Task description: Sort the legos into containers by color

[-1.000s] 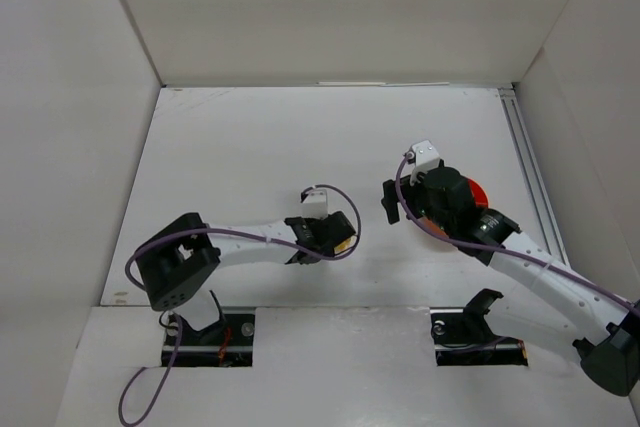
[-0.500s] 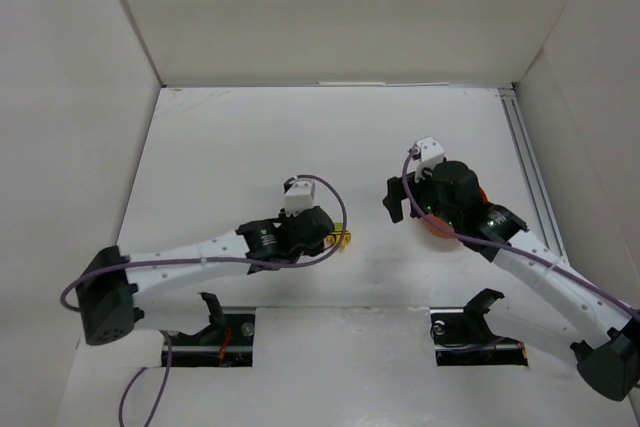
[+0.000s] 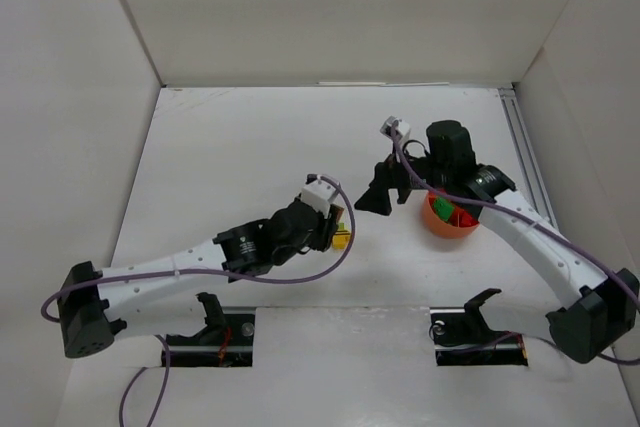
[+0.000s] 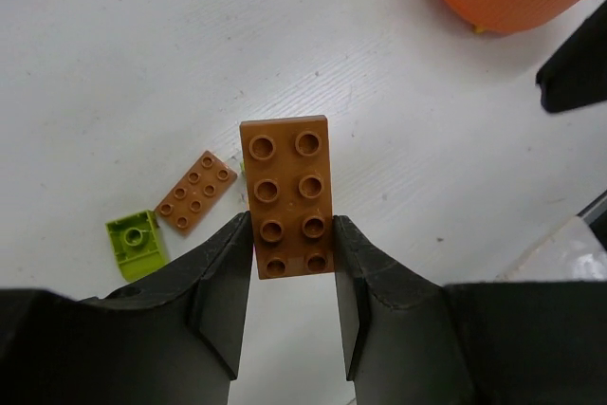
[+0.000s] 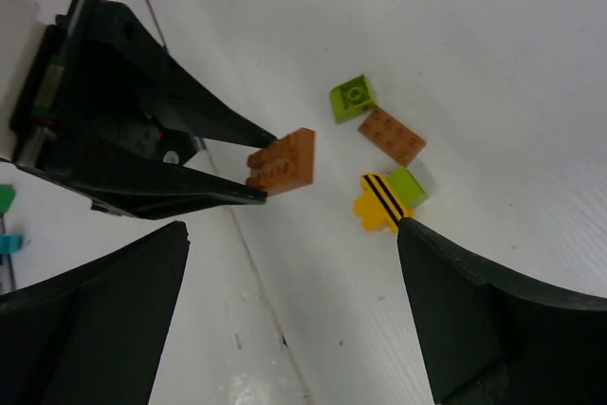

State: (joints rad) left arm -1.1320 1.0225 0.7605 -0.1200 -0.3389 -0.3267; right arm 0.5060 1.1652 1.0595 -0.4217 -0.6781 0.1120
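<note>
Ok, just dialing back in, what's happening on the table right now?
The left gripper has its jaws shut on an orange-brown plate, held clear of the table. The right gripper hangs open next to the orange bowl, which holds green legos and red legos. A brown plate, a lime brick and a yellow piece lie loose below the left gripper.

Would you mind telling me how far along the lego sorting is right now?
Done: green legos and red legos lie in the bowl. In hand: the left gripper grips an orange-brown plate. Left: a brown plate, two lime bricks and a yellow piece lie on the table.
</note>
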